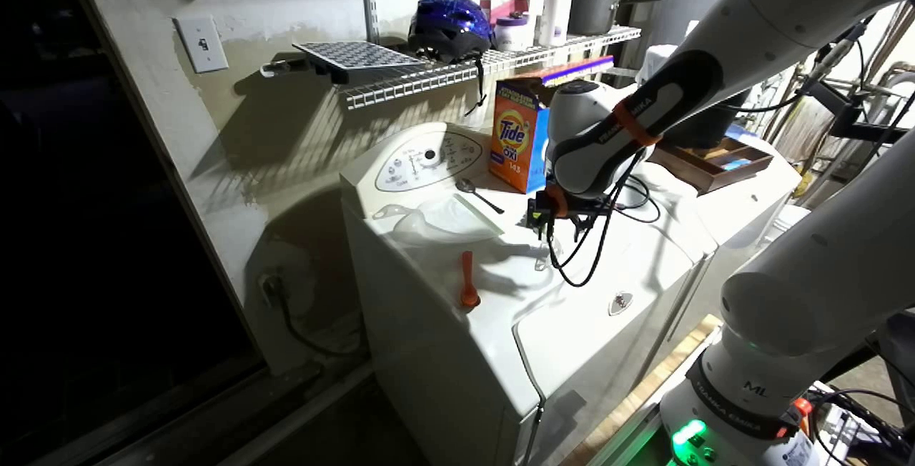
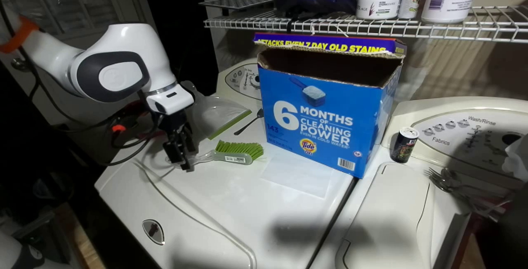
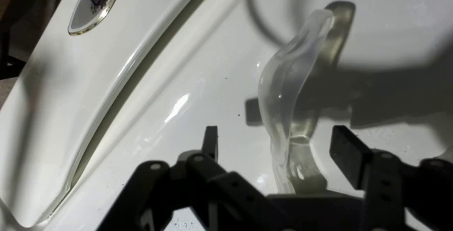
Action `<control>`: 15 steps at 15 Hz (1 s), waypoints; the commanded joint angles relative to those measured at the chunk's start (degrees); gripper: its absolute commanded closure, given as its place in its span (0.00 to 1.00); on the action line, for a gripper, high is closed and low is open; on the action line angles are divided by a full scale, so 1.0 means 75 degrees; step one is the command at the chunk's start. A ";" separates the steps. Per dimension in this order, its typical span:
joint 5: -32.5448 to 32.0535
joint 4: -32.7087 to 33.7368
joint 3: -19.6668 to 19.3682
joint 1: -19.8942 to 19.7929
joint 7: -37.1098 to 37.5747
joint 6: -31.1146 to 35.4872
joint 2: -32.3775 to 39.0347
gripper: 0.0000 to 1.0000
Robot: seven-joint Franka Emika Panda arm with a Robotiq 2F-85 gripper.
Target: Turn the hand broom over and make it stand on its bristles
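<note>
The hand broom (image 2: 241, 158) lies on the white washer top in an exterior view. It has green bristles, which point up and back, and a clear handle. The handle also shows in the wrist view (image 3: 283, 82) and faintly in an exterior view (image 1: 541, 263). My gripper (image 3: 276, 146) is open in the wrist view, with the handle between its fingers and touching neither. In both exterior views the gripper (image 1: 561, 229) (image 2: 181, 162) points down over the handle. In the wrist view the bristles are out of sight below the gripper body.
A Tide box (image 1: 511, 139) (image 2: 317, 108) stands behind the broom. A clear dustpan (image 2: 225, 114) with a green edge and a dark spoon (image 2: 249, 122) lie nearby. An orange utensil (image 1: 468, 280) is near the machine's side edge. A wire shelf (image 1: 429, 80) hangs above.
</note>
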 commanded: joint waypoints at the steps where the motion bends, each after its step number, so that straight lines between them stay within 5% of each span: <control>1: -0.0572 0.0248 -0.0132 0.0023 0.0533 0.0009 0.0303 0.49; 8: -0.1043 0.0521 -0.0188 0.0176 0.0756 -0.0835 0.0112 0.98; 15: -0.1600 0.1249 -0.0214 0.0443 0.0586 -0.2798 0.0247 0.98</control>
